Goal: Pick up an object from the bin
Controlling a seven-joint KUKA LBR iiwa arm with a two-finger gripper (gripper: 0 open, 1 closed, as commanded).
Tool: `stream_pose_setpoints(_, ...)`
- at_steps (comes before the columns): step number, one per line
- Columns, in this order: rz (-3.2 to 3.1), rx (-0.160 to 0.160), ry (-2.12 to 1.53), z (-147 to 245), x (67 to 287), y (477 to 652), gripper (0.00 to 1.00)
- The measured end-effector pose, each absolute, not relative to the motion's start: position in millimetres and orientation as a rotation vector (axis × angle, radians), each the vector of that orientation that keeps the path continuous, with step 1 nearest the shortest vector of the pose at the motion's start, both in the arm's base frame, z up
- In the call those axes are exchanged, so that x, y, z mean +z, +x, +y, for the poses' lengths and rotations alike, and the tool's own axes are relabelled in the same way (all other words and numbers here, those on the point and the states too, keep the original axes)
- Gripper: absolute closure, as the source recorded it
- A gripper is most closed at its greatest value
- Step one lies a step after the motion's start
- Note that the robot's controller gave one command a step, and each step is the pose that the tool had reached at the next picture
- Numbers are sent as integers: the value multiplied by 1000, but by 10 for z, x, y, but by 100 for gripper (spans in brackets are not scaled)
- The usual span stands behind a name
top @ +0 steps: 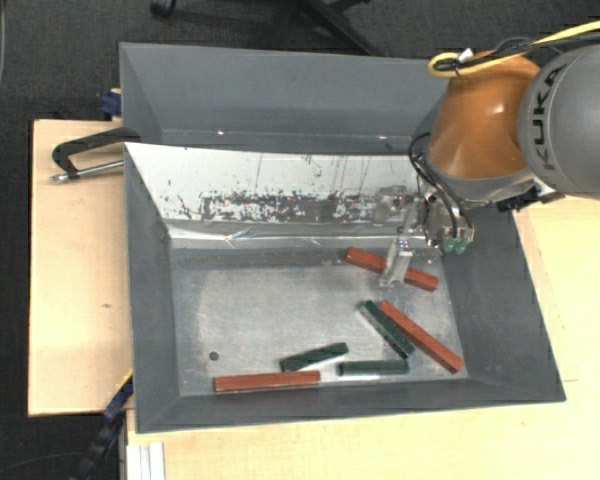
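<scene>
Reaching in from the right, I hang my end effector low over the back right part of the grey metal bin, close to the scuffed back wall. My orange wrist cover sits above it, over the bin's back right corner.

Directly under my end effector lies a short red stick. It rests flat on the bin floor, slanting down towards the right, and its two ends show on either side of my tool. I cannot tell how wide my end effector stands, nor whether it touches the stick or only hovers over its middle.

Nearer the front, well apart from that stick, a longer red bar lies at a slant with a dark green bar just beside it on its left, the two touching or nearly so. At their lower end a green stick lies almost level. Left of it a dark green piece lies tilted, and a long red bar runs along the front wall.
</scene>
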State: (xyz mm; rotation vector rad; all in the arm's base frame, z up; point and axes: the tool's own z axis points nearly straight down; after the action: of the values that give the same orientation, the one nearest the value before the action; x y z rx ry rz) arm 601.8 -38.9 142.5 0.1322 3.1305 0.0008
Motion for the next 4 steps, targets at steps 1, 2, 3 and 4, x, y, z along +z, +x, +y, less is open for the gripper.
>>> stream_pose_setpoints(1, 3096, 3, 502, -383, 1408, 6004, 0)
stream_pose_setpoints(2, 3126, 2, 326, -275, 792, 5965, 0)
stream_pose_setpoints(3, 3062, 3, 698, -235, 713, 5958, 100)
stream_pose_setpoints(4, 3062, 3, 698, -235, 713, 5958, 100)
